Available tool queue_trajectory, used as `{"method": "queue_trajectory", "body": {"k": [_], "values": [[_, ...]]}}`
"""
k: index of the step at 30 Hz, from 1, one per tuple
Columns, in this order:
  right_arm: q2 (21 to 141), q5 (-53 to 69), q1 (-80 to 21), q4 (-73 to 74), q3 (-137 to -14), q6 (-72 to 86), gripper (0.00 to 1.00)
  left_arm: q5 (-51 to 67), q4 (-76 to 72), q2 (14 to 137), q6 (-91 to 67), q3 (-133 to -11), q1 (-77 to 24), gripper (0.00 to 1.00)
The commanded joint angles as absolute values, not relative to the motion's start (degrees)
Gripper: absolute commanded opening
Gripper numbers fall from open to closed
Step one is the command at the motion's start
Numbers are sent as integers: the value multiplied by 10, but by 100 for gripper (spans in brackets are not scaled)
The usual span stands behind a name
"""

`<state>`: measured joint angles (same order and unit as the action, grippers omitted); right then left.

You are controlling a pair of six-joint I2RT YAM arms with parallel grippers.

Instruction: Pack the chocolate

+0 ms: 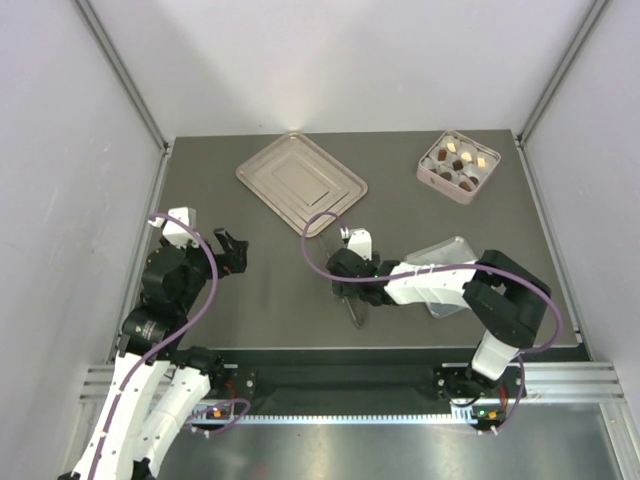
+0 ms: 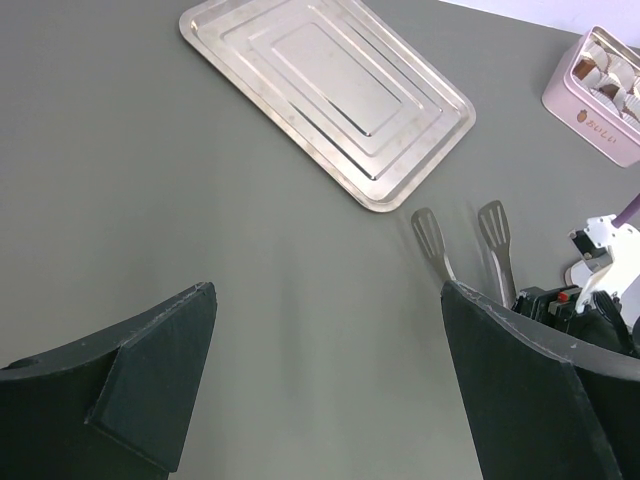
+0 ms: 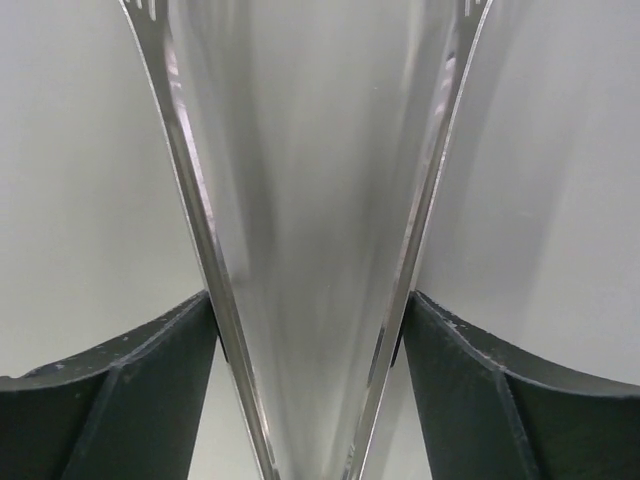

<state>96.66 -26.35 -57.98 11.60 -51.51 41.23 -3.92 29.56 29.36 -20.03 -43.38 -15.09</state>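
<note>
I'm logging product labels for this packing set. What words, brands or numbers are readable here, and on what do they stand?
"BULD" (roughly; small and soft, not certain): pale lettering on the side wall of the pink rectangular box, seen in the left wrist view.
Silver rectangular metal tray: no text.
Steel tongs: no text visible.
Nothing else is readable in any view.

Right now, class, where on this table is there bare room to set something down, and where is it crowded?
Bare: the table between silver tray and pink box; also between left gripper and tongs. Crowded: near right, around the right gripper and second tray.
</note>
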Motion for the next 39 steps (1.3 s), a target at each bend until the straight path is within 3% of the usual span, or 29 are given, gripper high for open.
{"method": "queue_trajectory", "body": {"k": [1, 16, 24, 29, 36, 39], "values": [[943, -263, -587, 130, -526, 439, 73, -42, 265, 291, -204, -431, -149, 99], [905, -308, -586, 214, -536, 487, 82, -42, 264, 294, -205, -430, -149, 99], [887, -323, -586, 244, -547, 490, 94, -44, 265, 294, -207, -430, -149, 99], [818, -351, -577, 286, -569, 469, 95, -45, 266, 294, -207, -430, -150, 99], [720, -288, -417, 293, -552, 458, 90, -46, 268, 290, -208, -430, -158, 99], [701, -271, -336, 306, -545, 494, 81, -46, 268, 291, -208, -430, -162, 99]]}}
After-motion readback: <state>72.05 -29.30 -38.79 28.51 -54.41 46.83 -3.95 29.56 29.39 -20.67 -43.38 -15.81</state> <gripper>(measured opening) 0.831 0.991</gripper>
